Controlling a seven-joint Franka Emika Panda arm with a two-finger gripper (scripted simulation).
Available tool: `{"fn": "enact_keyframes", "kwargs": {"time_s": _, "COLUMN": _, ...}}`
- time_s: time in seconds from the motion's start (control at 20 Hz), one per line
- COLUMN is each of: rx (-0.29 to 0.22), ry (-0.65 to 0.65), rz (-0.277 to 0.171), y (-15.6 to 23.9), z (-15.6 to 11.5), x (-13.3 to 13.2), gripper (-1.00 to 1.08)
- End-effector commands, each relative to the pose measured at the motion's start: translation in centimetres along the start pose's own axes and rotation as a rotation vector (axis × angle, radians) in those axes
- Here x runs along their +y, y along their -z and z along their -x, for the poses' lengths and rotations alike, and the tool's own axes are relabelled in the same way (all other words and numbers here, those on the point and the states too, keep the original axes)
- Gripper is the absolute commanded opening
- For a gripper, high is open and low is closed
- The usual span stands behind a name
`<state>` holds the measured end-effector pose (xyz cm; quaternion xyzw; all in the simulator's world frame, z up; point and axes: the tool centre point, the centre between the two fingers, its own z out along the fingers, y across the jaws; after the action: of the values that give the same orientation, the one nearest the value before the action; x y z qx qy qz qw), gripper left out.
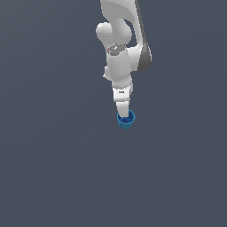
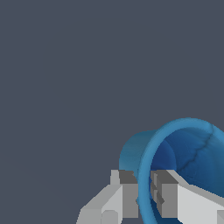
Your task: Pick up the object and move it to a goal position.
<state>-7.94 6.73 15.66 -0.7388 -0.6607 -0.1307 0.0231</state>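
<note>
The white arm (image 1: pixel 119 53) is seen reaching down from the top of the exterior view, with the gripper (image 1: pixel 123 111) at its lower end. The bright-blue cup (image 1: pixel 126 120) is found directly at the fingertips, at about the middle of the exterior view, set against a plain dark grey-blue ground (image 1: pixel 53 168). The cup's open mouth is turned upward and a little toward the exterior view's right, and its darker hollow can be seen there. Whether the cup rests on the ground or is lifted clear of it cannot be told from either picture, since no shadow or edge of contact is shown.

In the wrist view the gripper (image 2: pixel 145 199) is shown closed upon the wall of the cup (image 2: pixel 135 151). One grey finger (image 2: pixel 124 197) is placed against the outside of the cup, and the other finger (image 2: pixel 168 197) is set inside the hollow, so that the bright rim (image 2: pixel 146 166) is held between the two. The rim is seen as a thick blue ring running up between the fingers and curving over the inner finger. The inside of the cup (image 2: pixel 192 153) is rendered in deeper blue, crossed by thin dark lines. The cup is cut off by the edge of the wrist view, so its far side is not seen. Nothing but the flat grey-blue ground (image 2: pixel 65 87) is shown around it.
</note>
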Motion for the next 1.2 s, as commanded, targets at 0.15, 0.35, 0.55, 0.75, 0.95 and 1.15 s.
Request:
{"fn": "enact_keyframes", "kwargs": {"time_s": 0.15, "rx": -0.002, "ry": 0.001, "rz": 0.001, "y": 2.3, "z": -2.2, "x": -1.4, "gripper": -1.00}}
{"fn": "enact_keyframes", "kwargs": {"time_s": 0.35, "rx": -0.002, "ry": 0.001, "rz": 0.001, "y": 3.5, "z": -3.3, "x": -2.1, "gripper": -1.00}}
{"fn": "enact_keyframes", "kwargs": {"time_s": 0.55, "rx": -0.001, "ry": 0.001, "rz": 0.001, "y": 4.5, "z": -4.3, "x": -2.7, "gripper": -1.00}}
{"fn": "enact_keyframes", "kwargs": {"time_s": 0.75, "rx": 0.002, "ry": 0.001, "rz": 0.002, "y": 5.4, "z": -5.2, "x": -3.2, "gripper": -1.00}}
{"fn": "enact_keyframes", "kwargs": {"time_s": 0.95, "rx": 0.005, "ry": 0.002, "rz": 0.003, "y": 6.5, "z": -6.2, "x": -3.7, "gripper": -1.00}}
{"fn": "enact_keyframes", "kwargs": {"time_s": 1.15, "rx": 0.009, "ry": 0.002, "rz": 0.005, "y": 7.9, "z": -7.5, "x": -4.4, "gripper": -1.00}}
